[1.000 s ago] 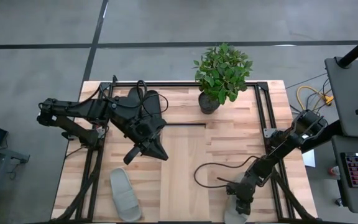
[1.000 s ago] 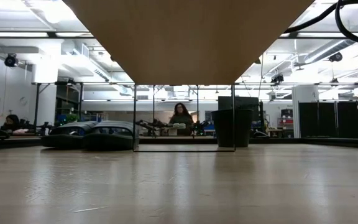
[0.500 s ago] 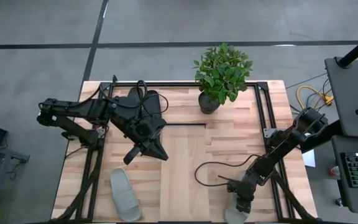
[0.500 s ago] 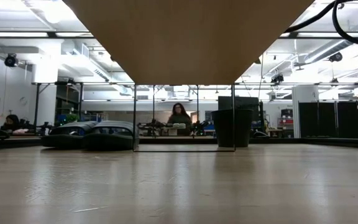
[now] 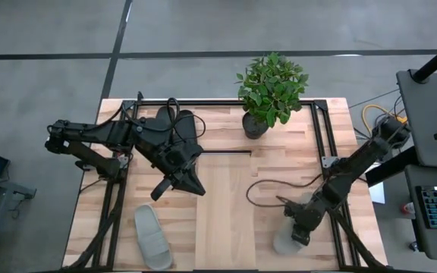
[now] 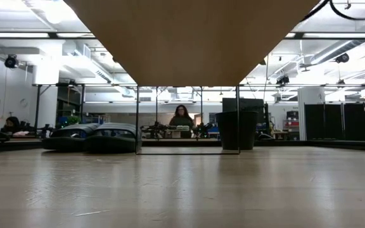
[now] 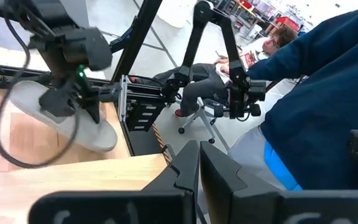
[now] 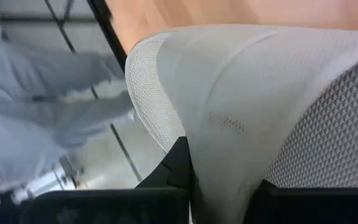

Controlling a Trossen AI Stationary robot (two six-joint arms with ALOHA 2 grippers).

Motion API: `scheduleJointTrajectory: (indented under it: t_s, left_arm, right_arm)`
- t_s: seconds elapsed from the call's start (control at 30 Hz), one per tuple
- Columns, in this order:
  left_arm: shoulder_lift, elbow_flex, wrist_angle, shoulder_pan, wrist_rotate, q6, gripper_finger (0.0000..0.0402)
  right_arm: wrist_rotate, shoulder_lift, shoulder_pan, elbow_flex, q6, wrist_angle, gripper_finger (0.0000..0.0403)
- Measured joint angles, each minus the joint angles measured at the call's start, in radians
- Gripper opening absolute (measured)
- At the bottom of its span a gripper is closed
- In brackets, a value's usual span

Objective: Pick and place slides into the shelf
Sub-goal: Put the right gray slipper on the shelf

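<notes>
- Right gripper (image 5: 300, 235) sat near the front right corner of the table (image 5: 279, 171), jaws clamped on the strap of a pale grey slide (image 5: 285, 243); the right wrist view showed the textured strap (image 8: 241, 112) pinched between the dark fingers.
- Left gripper (image 5: 160, 191) hung over the left half of the table, jaws together, with nothing seen between them in the left wrist view.
- Second pale grey slide (image 5: 152, 239) lay flat near the front left edge, apart from both grippers.
- Black slides (image 6: 90, 138) stood side by side at the far left of the table in the low view, just beside the thin black bars of the shelf (image 6: 189, 38), whose pale wood underside filled the top of that view.
- Potted plant (image 5: 270, 91) stood at the rear, right of centre.
- Procedure, as judged: the clamp should be held firm on the strap, the slide lifted clear of the tabletop before travel, and the sole kept level.
- Routing toward the shelf should pass in front of the plant and stay apart from the left arm.
- Release only once the sole rests fully on the planks.
</notes>
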Motion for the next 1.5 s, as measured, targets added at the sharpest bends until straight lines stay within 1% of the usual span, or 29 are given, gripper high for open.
scheduleJointTrajectory:
  t_s: [0.13,0.27,0.43,0.57,0.7,0.8,0.97,1.27,1.5]
  left_arm:
    - [0.000,-0.001,0.000,0.000,-0.002,0.001,0.0000]
    - [0.009,-0.001,0.000,0.000,-0.003,0.001,0.0000]
    - [0.023,-0.001,-0.001,0.000,-0.003,0.000,0.0000]
    - [0.030,-0.002,0.002,0.000,-0.003,0.000,0.0000]
    - [0.036,-0.002,0.059,0.000,-0.012,0.000,0.0000]
    - [0.039,-0.002,0.128,0.000,-0.031,0.001,0.0000]
    - [0.037,0.000,0.187,0.002,-0.062,0.003,0.0000]
    - [0.037,0.004,0.190,0.002,-0.131,0.004,0.0000]
    - [0.034,0.004,0.193,0.003,-0.174,0.034,0.0000]
  right_arm:
    - [0.070,-0.078,-0.027,0.000,0.004,-0.052,0.0009]
    - [0.112,-0.141,-0.058,0.000,0.002,-0.090,0.0009]
    - [0.149,-0.197,-0.097,0.000,-0.012,-0.107,0.0009]
    - [0.154,-0.227,-0.126,0.000,-0.028,-0.111,0.0009]
    - [0.171,-0.253,-0.149,0.001,-0.030,-0.105,0.0009]
    - [0.213,-0.273,-0.157,0.013,-0.040,-0.108,0.0009]
    - [0.256,-0.285,-0.185,0.072,-0.095,-0.123,0.0009]
    - [0.351,-0.283,-0.240,0.217,-0.158,-0.237,0.0009]
    - [0.423,-0.282,-0.295,0.316,-0.203,-0.246,0.0009]
